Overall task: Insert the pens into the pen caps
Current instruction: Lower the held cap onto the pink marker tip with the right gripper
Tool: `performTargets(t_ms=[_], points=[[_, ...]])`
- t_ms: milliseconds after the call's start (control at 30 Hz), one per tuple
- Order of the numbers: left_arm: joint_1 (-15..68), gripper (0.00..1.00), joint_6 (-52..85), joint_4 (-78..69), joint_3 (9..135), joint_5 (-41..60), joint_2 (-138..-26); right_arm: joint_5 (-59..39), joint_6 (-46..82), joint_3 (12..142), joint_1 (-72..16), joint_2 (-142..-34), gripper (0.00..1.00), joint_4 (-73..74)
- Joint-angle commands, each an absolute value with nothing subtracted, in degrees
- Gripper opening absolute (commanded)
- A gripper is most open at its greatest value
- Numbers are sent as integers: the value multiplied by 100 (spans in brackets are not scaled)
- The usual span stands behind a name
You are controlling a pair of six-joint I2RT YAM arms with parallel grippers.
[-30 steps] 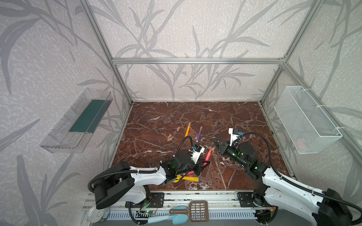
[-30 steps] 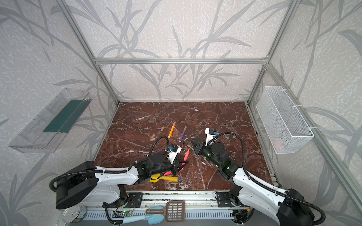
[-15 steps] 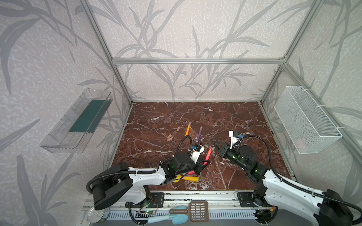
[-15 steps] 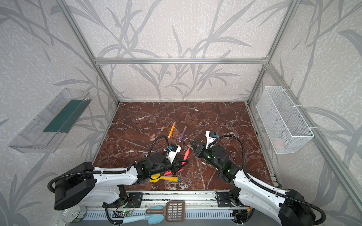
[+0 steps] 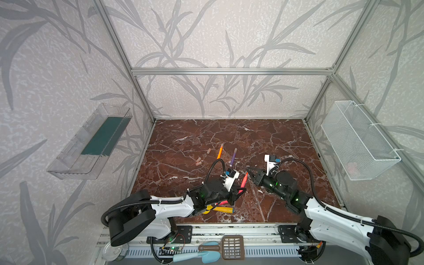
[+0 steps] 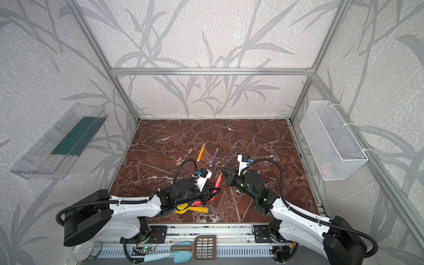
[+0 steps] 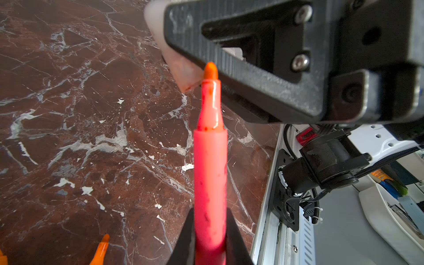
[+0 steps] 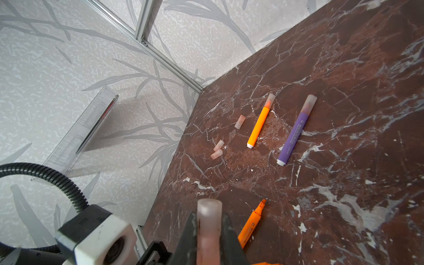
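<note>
Dark red marble counter [image 5: 229, 137]: nothing on it has shifted.
Right pincer [image 8: 210, 216]: closed tight around pale translucent tube cap [image 7: 177, 63], edged closer.
Left pincer [image 7: 210, 220]: clamps pink-red marker pen [image 7: 210, 172], aimed one o'clock.
Meaning: tip beside cap mouth, not yet inside.

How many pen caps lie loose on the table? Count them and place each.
3. One cap lies beside the capped orange pen; two more caps lie close together, just nearer the robot. Others may be hidden under the left arm.
</note>
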State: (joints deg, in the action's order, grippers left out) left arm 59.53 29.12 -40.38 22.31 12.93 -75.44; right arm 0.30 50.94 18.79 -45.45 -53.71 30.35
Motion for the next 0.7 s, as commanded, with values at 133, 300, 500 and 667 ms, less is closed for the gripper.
performTargets(t_ms=[133, 300, 500, 667], points=[[5968, 0, 2927, -4211, 2257, 1225, -7583, 182, 4949, 2210, -4597, -5357, 0, 3103], [5968, 0, 2930, -4210, 2243, 1220, -7575, 187, 4918, 2312, -4597, -5381, 0, 3019], [5963, 0, 2927, -4207, 2181, 1106, -7465, 113, 5031, 2169, -4655, -5423, 0, 3145], [5968, 0, 2940, -4215, 2102, 969, -7384, 141, 5086, 2050, -4710, -5399, 0, 3165]])
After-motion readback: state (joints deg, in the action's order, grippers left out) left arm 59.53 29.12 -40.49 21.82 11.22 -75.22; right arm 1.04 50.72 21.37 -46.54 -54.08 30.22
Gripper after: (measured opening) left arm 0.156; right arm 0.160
